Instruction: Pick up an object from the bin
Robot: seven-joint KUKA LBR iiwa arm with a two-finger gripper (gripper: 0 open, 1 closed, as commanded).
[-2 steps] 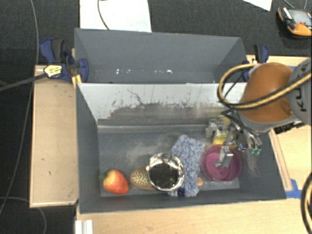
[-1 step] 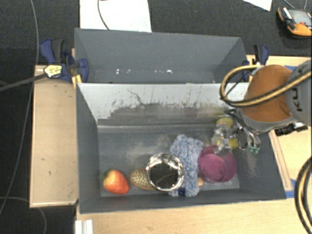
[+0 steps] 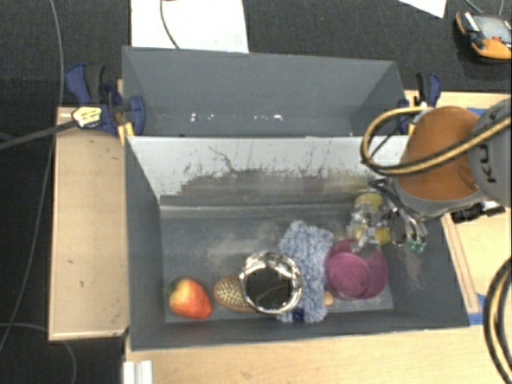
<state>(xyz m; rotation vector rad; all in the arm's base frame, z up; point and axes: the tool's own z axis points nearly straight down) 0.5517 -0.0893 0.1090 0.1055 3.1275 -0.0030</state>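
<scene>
Magenta cup, round, low and right of centre in the frame, just under the gripper. Looks like light, stiff plastic, smooth and apt to slip; probably best pinched across the thin rim. Gripper's spread: impossible to tell. Touching the cup's left side, blue fuzzy cloth; further left, metal strainer, brown lump, red apple, all on the floor of the grey bin.

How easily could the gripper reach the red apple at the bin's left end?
Probably yes. The apple lies uncovered at the front left, only a brown thing beside it. The gripper sits far right above a purple bowl, so it must cross the bin.
</scene>
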